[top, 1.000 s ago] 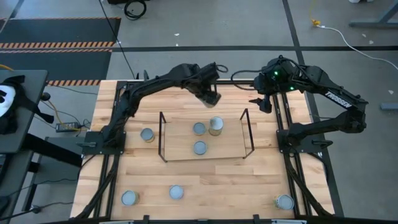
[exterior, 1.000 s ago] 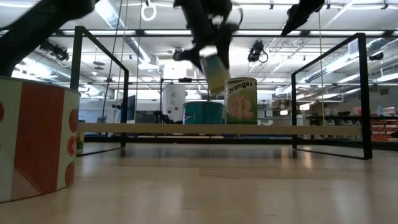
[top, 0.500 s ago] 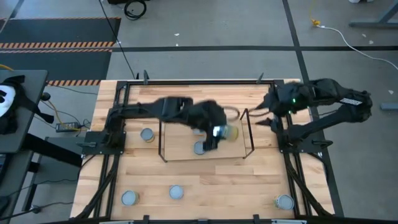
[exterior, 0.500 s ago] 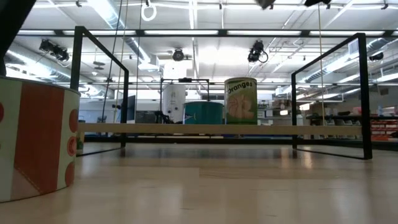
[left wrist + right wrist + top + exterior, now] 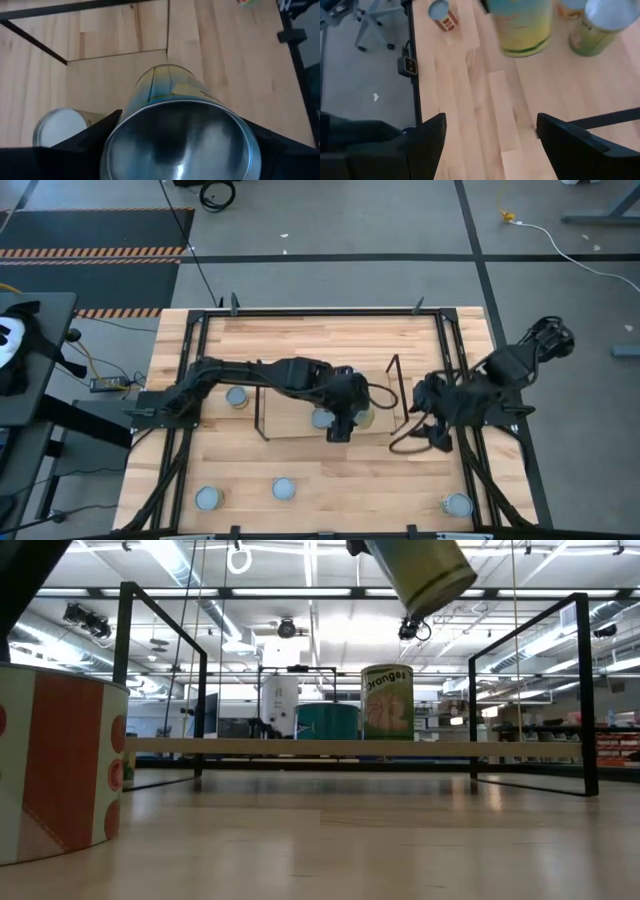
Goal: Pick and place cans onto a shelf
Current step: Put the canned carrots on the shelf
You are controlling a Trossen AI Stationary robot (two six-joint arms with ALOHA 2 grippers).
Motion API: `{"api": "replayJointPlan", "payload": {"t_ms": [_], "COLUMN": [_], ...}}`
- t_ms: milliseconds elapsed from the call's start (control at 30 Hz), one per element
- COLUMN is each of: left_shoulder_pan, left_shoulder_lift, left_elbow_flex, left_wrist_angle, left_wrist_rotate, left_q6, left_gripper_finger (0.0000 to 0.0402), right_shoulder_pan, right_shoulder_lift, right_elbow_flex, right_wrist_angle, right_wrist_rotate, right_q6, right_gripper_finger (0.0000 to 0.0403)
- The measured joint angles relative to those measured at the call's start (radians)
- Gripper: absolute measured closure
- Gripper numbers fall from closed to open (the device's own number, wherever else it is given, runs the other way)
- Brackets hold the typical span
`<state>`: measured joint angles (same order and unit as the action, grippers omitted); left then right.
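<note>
Nearest the low camera, a can with a red and white label (image 5: 55, 765) stands on the counter (image 5: 330, 840), not yet picked. In the high view three more cans wait along the counter's near edge: one at the left (image 5: 207, 498), one beside it (image 5: 283, 489) and one at the right corner (image 5: 457, 504). Another (image 5: 236, 396) stands just outside the shelf's left end frame.

The step in hand looks like a carry: the left end effector (image 5: 342, 416) is clenched on a can (image 5: 182, 135), its two dark fingers (image 5: 87, 137) pressing the can's sides in the left wrist view. In the low view that held can (image 5: 420, 572) hangs tilted, high above the shelf (image 5: 350, 746) and well clear of it. In the high view it sits over the shelf's middle right.

The next move, as I judge it, calls for righting the can, lowering it onto a free part of the wood base, and keeping it clear of the cans already there and of the wire end frame (image 5: 580, 690) to the right.

On the shelf, the low view shows an "Oranges" can (image 5: 387, 702) and a teal one (image 5: 327, 721) beside it; which stand on the base and which behind it I cannot tell.

The right end effector (image 5: 425, 435) hangs over the counter just outside the shelf's right end, released, with nothing between its spread fingers (image 5: 427, 137).
</note>
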<state>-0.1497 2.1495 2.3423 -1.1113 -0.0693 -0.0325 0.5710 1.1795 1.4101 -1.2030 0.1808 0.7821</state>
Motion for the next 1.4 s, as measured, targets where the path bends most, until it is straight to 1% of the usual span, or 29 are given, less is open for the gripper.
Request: {"api": "replayJointPlan", "payload": {"t_ms": [100, 233, 333, 467, 667, 833, 867, 967, 1167, 1400], "left_shoulder_pan": [0.006, 0.005, -0.001, 0.006, 0.026, 0.040, 0.044, 0.048, 0.046, 0.046], "left_shoulder_lift": [-0.002, -0.011, -0.008, 0.039, 0.086, 0.112, 0.112, 0.109, 0.109, 0.112], "left_elbow_flex": [0.016, 0.014, 0.010, -0.034, -0.033, -0.037, -0.046, -0.098, -0.144, -0.159], "left_wrist_angle": [0.020, -0.016, -0.119, -0.178, -0.066, -0.074, -0.074, 0.009, 0.013, 0.015], "left_wrist_rotate": [0.002, 0.008, 0.006, -0.032, -0.045, -0.034, -0.031, -0.032, -0.035, -0.035], "left_q6": [0.001, -0.017, -0.004, 0.067, 0.109, 0.086, 0.077, 0.070, 0.070, 0.063], "left_gripper_finger": [0.0099, 0.0100, 0.0100, 0.0100, 0.0100, 0.0100, 0.0100, 0.0100, 0.0099, 0.0078], "right_shoulder_pan": [0.031, 0.038, 0.027, -0.003, -0.026, -0.026, -0.026, -0.026, -0.026, -0.026], "right_shoulder_lift": [0.035, 0.069, 0.079, 0.078, 0.074, 0.074, 0.074, 0.074, 0.074, 0.074], "right_elbow_flex": [0.000, 0.000, 0.000, 0.000, 0.000, 0.000, 0.000, 0.000, 0.000, 0.000], "right_wrist_angle": [0.005, 0.004, 0.005, 0.005, 0.005, 0.005, 0.005, 0.005, 0.009, 0.025], "right_wrist_rotate": [0.010, 0.010, 0.011, 0.012, 0.020, 0.020, 0.020, 0.020, 0.020, 0.020], "right_q6": [0.025, 0.005, -0.021, -0.057, -0.084, -0.084, -0.085, -0.086, -0.086, -0.105], "right_gripper_finger": [0.0086, 0.0086, 0.0086, 0.0086, 0.0086, 0.0086, 0.0086, 0.0086, 0.0086, 0.0086]}}
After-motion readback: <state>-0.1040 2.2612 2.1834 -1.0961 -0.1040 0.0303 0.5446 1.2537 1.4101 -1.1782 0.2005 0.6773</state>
